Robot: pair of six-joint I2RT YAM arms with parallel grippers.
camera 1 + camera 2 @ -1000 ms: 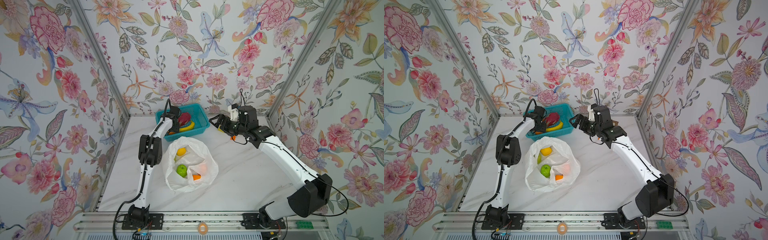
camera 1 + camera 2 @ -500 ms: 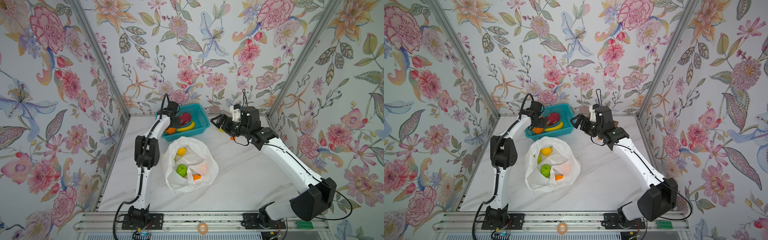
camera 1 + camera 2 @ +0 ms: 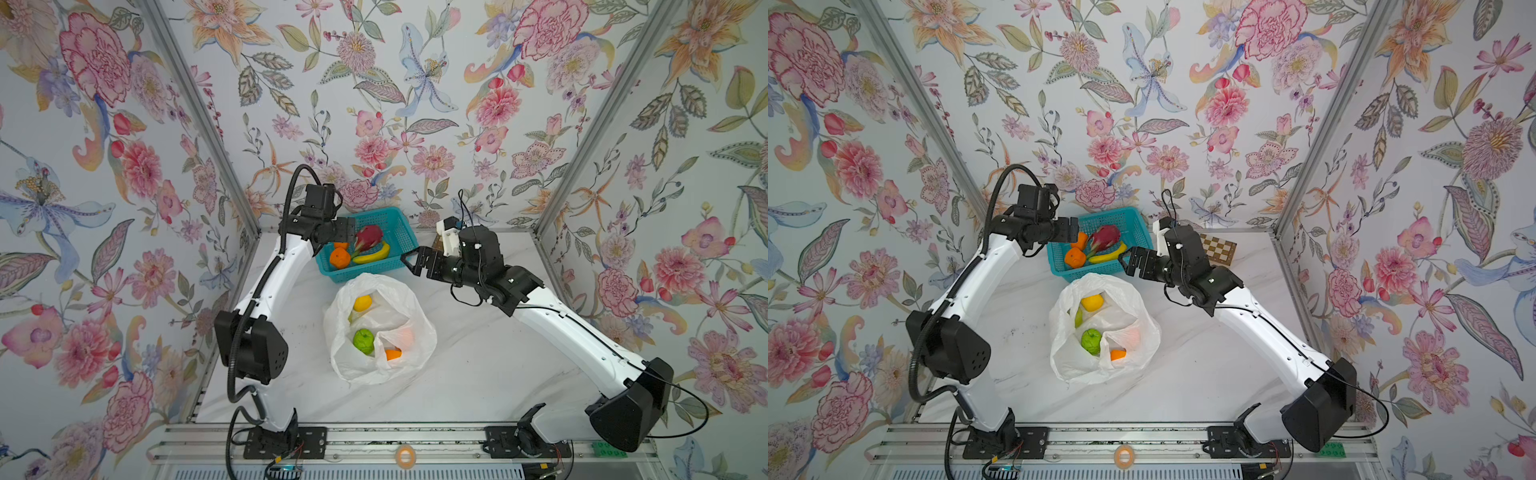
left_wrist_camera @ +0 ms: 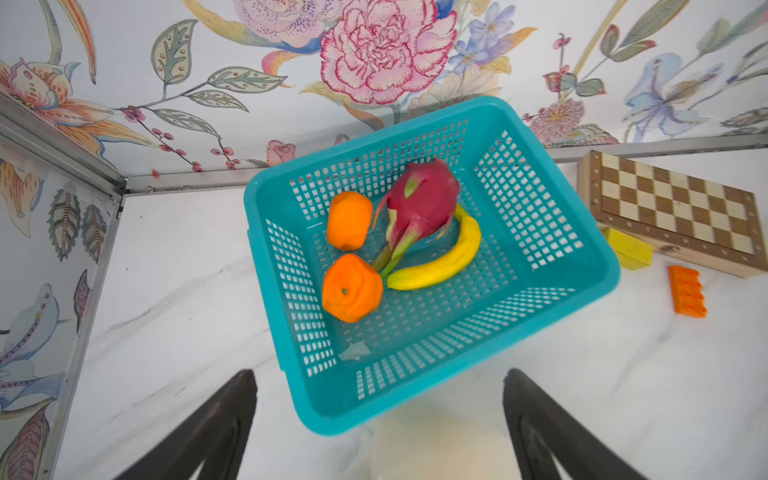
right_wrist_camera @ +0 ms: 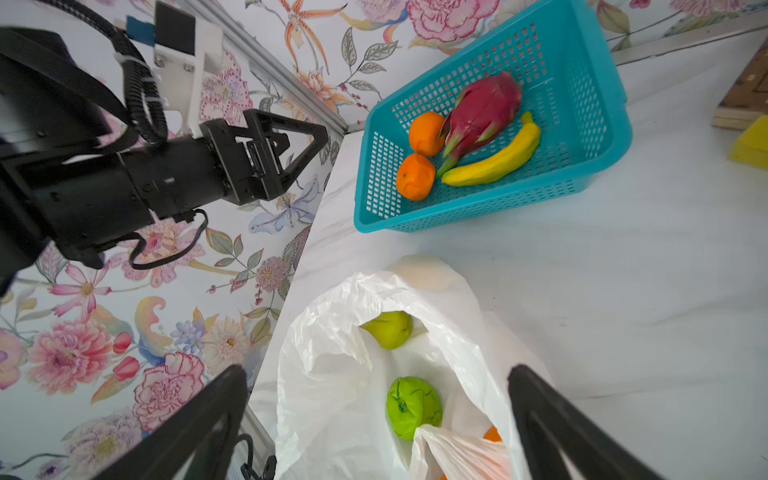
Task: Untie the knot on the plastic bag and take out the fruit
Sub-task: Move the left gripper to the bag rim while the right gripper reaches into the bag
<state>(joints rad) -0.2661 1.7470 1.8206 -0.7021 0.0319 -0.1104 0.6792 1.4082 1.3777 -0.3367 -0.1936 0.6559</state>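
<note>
Plastic bag (image 3: 411, 309) sits mid-table, mouth gaping upward; inside show a yellow fruit (image 3: 362, 302), a green fruit (image 3: 364, 340) and a half-hidden orange (image 3: 392, 354). Teal basket (image 3: 401, 232), just beyond the bag at the far edge, holds two oranges (image 3: 340, 258), a dragon fruit (image 3: 365, 237) and a banana (image 3: 374, 255). Left gripper (image 3: 351, 232) hangs over the basket's left side, jaws apart, empty. Right gripper (image 3: 409, 262) hangs just right of the basket, above the bag's far edge — jaws apart, empty
</note>
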